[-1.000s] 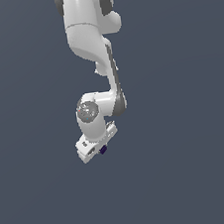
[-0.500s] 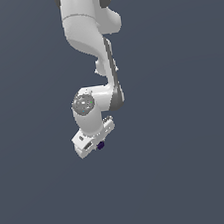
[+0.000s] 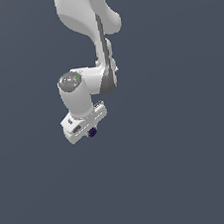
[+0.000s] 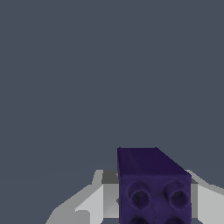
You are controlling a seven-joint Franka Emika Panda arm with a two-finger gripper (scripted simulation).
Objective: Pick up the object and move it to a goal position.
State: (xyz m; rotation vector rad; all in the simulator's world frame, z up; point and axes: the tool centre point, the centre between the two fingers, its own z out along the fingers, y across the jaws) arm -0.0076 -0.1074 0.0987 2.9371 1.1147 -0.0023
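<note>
The small dark purple-navy studded block (image 4: pixel 153 186) sits clamped between the fingers of the white robot gripper (image 3: pixel 90 131), showing at about five o'clock of the wrist housing in the exterior view. It looks rigid, light and smooth-sided, best pinched on its flat opposite faces. No brand, label or writing is legible anywhere.

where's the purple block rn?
In the exterior view the purple block sits left of centre, tucked under the white end effector; the wrist view shows it between the fingers.
</note>
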